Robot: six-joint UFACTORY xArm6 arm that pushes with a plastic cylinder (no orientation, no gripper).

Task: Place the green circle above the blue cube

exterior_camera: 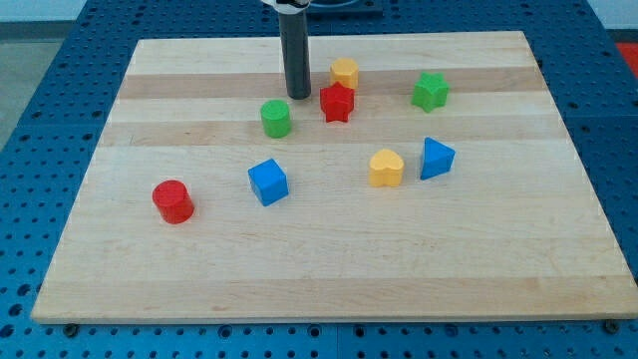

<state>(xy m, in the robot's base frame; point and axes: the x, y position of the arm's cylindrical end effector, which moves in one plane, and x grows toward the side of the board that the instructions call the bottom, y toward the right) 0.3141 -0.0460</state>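
Observation:
The green circle [276, 118] is a short green cylinder left of the board's middle. The blue cube [268, 182] lies below it toward the view's bottom, about a block's width apart. My tip [298, 96] rests on the board just up and right of the green circle, with a small gap between them. The rod rises straight to the view's top edge. The red star [337, 102] lies just right of the tip.
A yellow hexagon block [345, 72] sits above the red star. A green star [431, 92] lies at the right. A yellow heart [386, 168] and a blue triangle block [436, 158] sit right of centre. A red cylinder [172, 201] lies at the left. The wooden board [329, 269] ends on blue matting.

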